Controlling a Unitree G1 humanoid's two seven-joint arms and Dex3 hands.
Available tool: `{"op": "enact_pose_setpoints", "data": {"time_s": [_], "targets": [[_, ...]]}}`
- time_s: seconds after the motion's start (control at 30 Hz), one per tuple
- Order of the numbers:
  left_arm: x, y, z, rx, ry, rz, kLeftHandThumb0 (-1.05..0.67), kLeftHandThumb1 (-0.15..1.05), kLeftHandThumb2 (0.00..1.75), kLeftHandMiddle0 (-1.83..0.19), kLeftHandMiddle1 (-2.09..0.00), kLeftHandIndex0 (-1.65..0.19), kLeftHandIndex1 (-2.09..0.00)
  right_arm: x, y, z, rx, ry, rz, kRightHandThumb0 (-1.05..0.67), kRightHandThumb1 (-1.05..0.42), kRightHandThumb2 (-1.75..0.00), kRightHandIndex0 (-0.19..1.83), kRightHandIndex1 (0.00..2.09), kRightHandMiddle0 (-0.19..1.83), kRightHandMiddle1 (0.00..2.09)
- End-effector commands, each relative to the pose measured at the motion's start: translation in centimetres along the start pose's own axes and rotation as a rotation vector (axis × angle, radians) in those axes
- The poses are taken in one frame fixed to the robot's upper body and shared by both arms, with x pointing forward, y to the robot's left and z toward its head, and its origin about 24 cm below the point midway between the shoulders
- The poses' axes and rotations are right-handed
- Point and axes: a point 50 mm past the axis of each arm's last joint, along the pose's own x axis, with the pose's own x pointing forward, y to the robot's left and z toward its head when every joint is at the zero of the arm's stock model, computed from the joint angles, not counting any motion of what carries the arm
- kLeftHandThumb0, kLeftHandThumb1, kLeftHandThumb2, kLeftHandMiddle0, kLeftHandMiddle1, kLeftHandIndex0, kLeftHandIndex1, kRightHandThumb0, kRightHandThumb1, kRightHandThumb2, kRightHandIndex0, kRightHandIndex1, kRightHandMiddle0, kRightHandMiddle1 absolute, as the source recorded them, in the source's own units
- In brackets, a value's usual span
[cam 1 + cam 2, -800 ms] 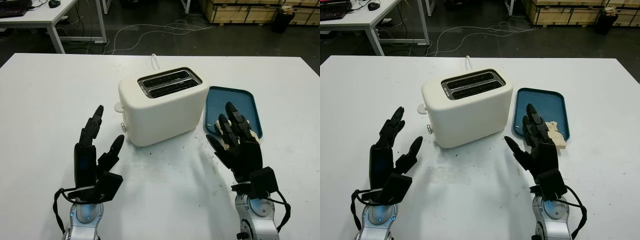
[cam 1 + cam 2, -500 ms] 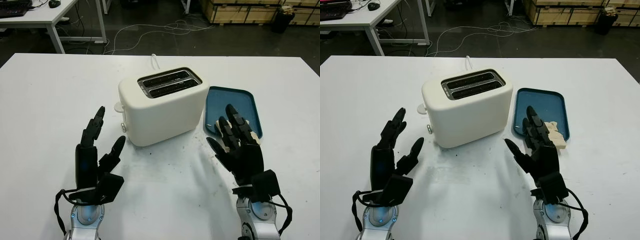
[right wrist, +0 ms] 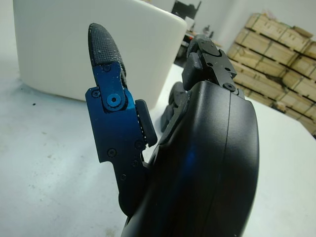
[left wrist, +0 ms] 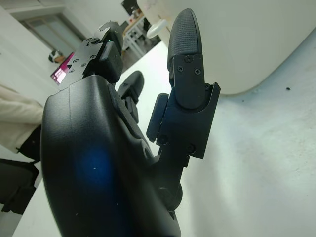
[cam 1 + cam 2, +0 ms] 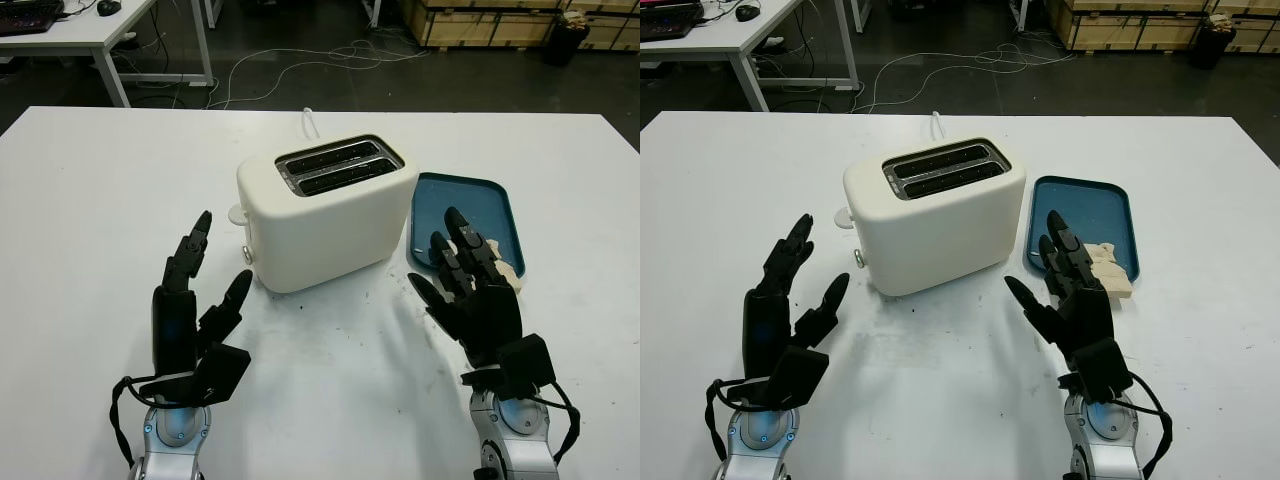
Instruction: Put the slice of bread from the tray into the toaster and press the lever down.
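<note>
Little has changed over the last second: the right hand (image 5: 470, 290) has edged slightly forward and toward the toaster (image 5: 328, 208), its fingertips now reaching a touch further over the near end of the blue tray (image 5: 470, 196), while the left hand (image 5: 195, 300) hangs in much the same place, above the white surface (image 5: 100, 200) in front of and to the left of the toaster. Both hands are open and hold nothing. The slice of bread (image 5: 1108, 268) lies at the near right corner of the tray, partly hidden behind the right hand's fingers and not yet grasped; whether any fingertip touches it cannot be told. The toaster stands just left of the tray, both top slots empty, and its lever (image 5: 246, 254) sits raised on the end that faces the left hand. The small drift suggests the right hand is at the very start of its reach for the bread, so the whole task remains ahead: grasp the slice, carry it over a slot, drop it in, then press the lever, for which the left hand looks well placed.
</note>
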Motion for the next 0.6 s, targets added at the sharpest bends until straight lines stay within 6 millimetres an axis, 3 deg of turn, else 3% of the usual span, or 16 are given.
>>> {"op": "enact_pose_setpoints", "data": {"time_s": [0.0,0.27,0.57], "targets": [[0.1,0.1,0.2,-0.004,-0.010,-0.005,-0.66,0.92,0.40,-0.07,-0.70,-0.30,-0.04,-0.1,0.0,0.2,0.000,-0.009,-0.007,-0.56,-0.92,-0.05,0.20,0.01,0.20,0.01],[0.1,-0.1,0.2,0.000,-0.008,-0.006,-0.67,0.92,0.40,-0.08,-0.70,-0.31,-0.04,-0.5,-0.4,0.9,-0.044,-0.058,0.006,-0.53,-0.92,-0.05,0.15,0.00,0.20,0.00],[0.2,-0.4,0.0,-0.003,-0.006,-0.010,-0.68,0.92,0.39,-0.08,-0.69,-0.32,-0.04,-1.3,-3.5,3.3,-0.276,-0.199,-0.041,-0.53,-0.92,-0.03,0.24,0.02,0.26,0.01]]}}
